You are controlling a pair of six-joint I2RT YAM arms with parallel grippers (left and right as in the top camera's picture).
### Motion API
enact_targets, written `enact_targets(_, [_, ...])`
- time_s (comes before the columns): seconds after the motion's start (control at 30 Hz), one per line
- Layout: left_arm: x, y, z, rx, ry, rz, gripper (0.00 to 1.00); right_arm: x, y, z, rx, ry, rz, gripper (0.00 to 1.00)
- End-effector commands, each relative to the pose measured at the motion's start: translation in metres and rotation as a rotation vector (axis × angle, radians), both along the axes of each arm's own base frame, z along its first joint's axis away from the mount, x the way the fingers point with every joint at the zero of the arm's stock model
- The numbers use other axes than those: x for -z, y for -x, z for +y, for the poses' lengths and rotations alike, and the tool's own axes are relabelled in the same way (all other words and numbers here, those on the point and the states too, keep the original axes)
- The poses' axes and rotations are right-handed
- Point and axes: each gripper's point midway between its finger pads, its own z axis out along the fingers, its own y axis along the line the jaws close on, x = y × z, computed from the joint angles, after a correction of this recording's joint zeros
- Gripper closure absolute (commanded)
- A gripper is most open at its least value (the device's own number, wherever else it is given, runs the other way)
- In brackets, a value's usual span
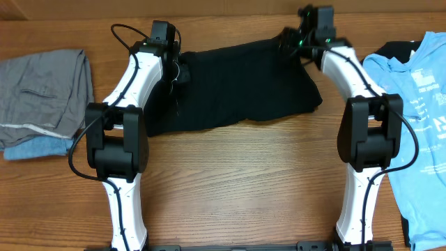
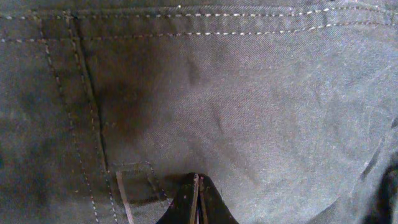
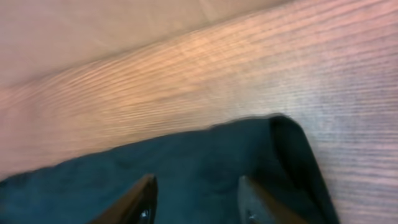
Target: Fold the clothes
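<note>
The black shorts (image 1: pixel 240 87) lie flat across the back middle of the table. My left gripper (image 1: pixel 175 70) is at their left edge. In the left wrist view its fingers (image 2: pixel 196 186) are pressed together with their tips pinched into the stitched black cloth (image 2: pixel 249 93). My right gripper (image 1: pixel 301 38) hovers over the shorts' far right corner. It stands open in the right wrist view (image 3: pixel 198 186), with dark cloth (image 3: pixel 186 155) below and nothing between its fingers.
A folded grey garment (image 1: pixel 42 87) lies on a blue piece (image 1: pixel 35 148) at the left edge. A light blue printed T-shirt (image 1: pixel 425 111) is spread at the right, over something black (image 1: pixel 394 47). Bare wooden table (image 1: pixel 244 181) fills the front.
</note>
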Motion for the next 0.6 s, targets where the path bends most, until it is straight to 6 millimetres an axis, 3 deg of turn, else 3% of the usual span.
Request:
enact_targets(0.0, [-0.015, -0.010, -0.001, 0.021, -0.007, -0.054, 0.96, -0.030, 0.001, 0.017, -0.089, -0.010, -0.024, 0.78])
enact_targets(0.03, [-0.015, -0.010, -0.001, 0.020, -0.007, -0.054, 0.96, -0.026, 0.005, 0.017, -0.090, -0.008, -0.001, 0.95])
enact_targets(0.07, [-0.015, -0.010, -0.001, 0.021, -0.007, -0.054, 0.96, -0.019, 0.010, 0.017, -0.090, -0.006, 0.028, 0.96])
enact_targets(0.2, [-0.016, -0.012, -0.002, 0.020, -0.004, -0.066, 0.96, 0.005, 0.020, 0.018, -0.091, 0.000, 0.071, 0.96])
enact_targets(0.5, [-0.017, -0.015, -0.002, 0.020, -0.004, -0.076, 0.96, 0.053, 0.004, 0.004, 0.047, 0.003, -0.008, 0.96])
enact_targets(0.57, [-0.017, -0.015, -0.001, 0.018, -0.010, -0.076, 0.96, 0.071, 0.001, 0.004, 0.057, -0.004, 0.000, 0.96])
